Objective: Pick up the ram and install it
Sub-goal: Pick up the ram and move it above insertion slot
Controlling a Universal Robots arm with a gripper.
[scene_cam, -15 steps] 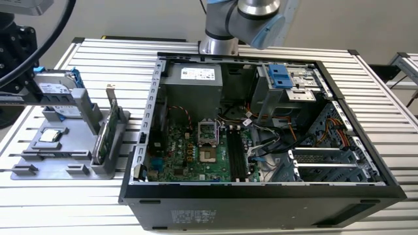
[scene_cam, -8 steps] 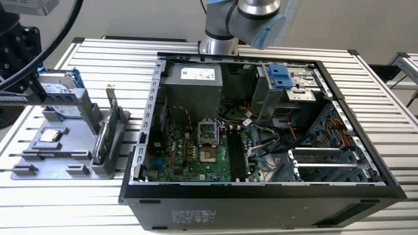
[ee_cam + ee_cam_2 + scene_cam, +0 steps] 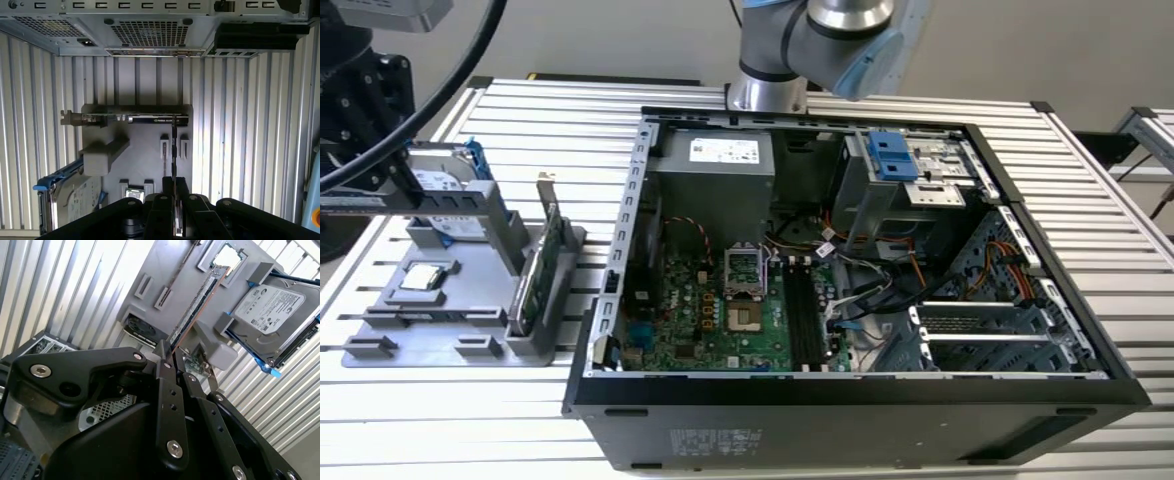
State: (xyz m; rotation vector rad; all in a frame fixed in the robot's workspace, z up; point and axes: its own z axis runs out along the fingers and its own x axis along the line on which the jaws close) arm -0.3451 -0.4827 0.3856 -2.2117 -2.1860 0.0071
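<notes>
**Hand pinching the ram above the parts holder**

In both wrist views we see the hand with its two black fingers drawn together around the middle of the ram. The narrow stick lies level across the fingertips, sticking out on both sides. In the first wrist view we look along its thin edge. In the second wrist view its chip-lined side shows.

The ram hangs over the grey holder on the slatted bench. In the first wrist view it lines up between two small slotted blocks. It does not touch the holder.

In the exterior view, the arm rises from its base behind the open computer case and leaves the frame at the top. Black wrist housing hangs at the exterior view's left edge, over the holder's far end. The hand points down at the holder, with the case beyond it.

On the holder we also see the hard drive in blue rails, a green card standing on edge, and a processor chip.
</notes>
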